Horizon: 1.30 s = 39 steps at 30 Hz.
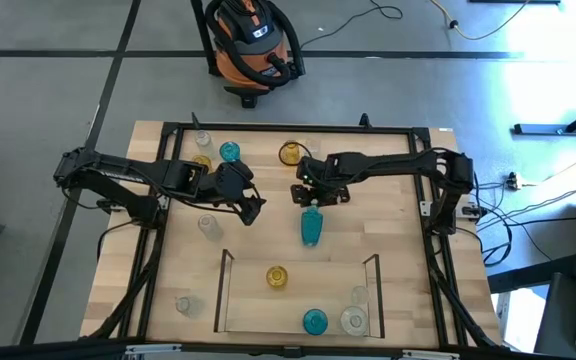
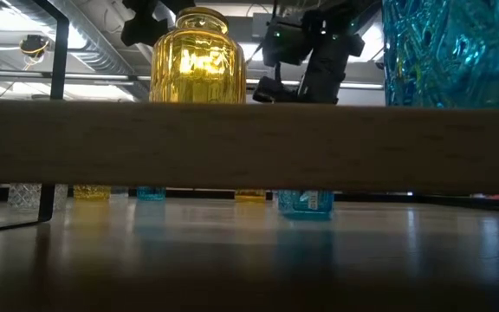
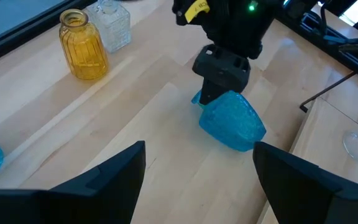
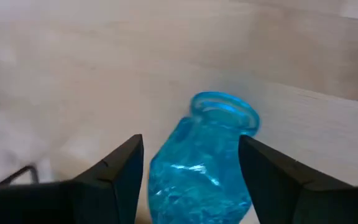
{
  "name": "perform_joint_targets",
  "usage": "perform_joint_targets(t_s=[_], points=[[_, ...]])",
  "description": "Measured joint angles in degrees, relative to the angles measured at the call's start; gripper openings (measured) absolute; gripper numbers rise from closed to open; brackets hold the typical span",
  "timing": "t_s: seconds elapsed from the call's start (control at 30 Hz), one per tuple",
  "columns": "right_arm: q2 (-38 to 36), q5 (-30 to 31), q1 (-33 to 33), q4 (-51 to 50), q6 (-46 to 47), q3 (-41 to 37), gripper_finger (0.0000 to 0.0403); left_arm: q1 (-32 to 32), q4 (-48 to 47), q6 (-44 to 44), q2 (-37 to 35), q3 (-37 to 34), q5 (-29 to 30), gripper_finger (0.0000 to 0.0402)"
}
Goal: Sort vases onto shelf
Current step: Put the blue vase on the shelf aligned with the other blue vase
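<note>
The table (image 1: 178, 215) fills the high view, light wood inside a black frame (image 1: 288, 129); beyond its far edge, on the grey floor, stands an orange-and-black shop vacuum (image 1: 250, 40). Near the front edge sits the shelf (image 1: 251, 303), railed in thin dark metal on three sides; it holds four vases — one amber (image 1: 277, 277), one teal (image 1: 314, 321), two clear (image 1: 354, 320).

The two arms meet over mid-table; the left gripper (image 1: 255, 210) hangs with its fingers spread wide and nothing between them, just beside the right gripper (image 1: 310, 203). The right gripper's jaws stand apart on either side of a long teal vase (image 1: 311, 226), which lies tipped on the wood between arms and shelf; the right wrist view shows a gap only on the left side of the glass.

Loose vases outside the shelf: at the far edge a clear one (image 1: 202, 139), a small amber one (image 1: 202, 161), a teal one (image 1: 230, 152) and a round amber one (image 1: 290, 153); a clear one (image 1: 208, 226) under the left arm; another clear one (image 1: 184, 304) left of the shelf.

The low view is blocked by a wooden board (image 2: 249, 145) across its middle — above it parts of the shelf's amber and teal vases show; the left wrist view alone shows the ribbing on the far amber vase.
</note>
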<state>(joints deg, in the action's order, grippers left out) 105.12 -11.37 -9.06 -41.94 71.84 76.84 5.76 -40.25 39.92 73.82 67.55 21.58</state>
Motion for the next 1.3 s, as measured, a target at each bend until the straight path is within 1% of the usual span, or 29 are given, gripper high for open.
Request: perform_joint_targets(t_s=[0.2,0.4,0.6,0.7,0.8,0.93,1.13,1.3], points=[[0.22,3.36,1.31,-0.10,5.61,0.00,0.0216,0.01,0.00,0.00,0.00,0.00,0.00,0.0289],[3.58,1.20,1.17,0.08,7.99,-0.02,0.0215,0.00,-0.02,0.00,0.00,0.00,0.00,0.0289],[7.13,1.74,0.68,4.06,9.83,-0.02,0.0212,0.01,-0.12,0.00,0.00,0.00,0.00,0.0289],[7.94,1.89,0.78,5.56,8.87,0.00,0.0188,0.02,-0.09,0.00,0.00,0.00,-0.09,0.0289],[8.00,2.34,0.81,6.64,6.55,0.09,0.0146,0.02,-0.09,0.00,0.00,0.00,-0.11,0.0289],[7.57,2.41,1.44,7.80,1.83,0.09,0.0146,0.02,-0.07,0.00,0.00,0.00,-0.12,0.0289],[3.83,11.66,3.98,8.98,-1.88,-0.02,0.0146,0.02,-0.04,0.00,0.00,0.00,-0.13,0.0289],[0.07,16.29,6.50,8.82,-5.22,-0.02,0.0145,0.02,-0.04,0.00,0.00,0.00,-0.15,0.0289]])
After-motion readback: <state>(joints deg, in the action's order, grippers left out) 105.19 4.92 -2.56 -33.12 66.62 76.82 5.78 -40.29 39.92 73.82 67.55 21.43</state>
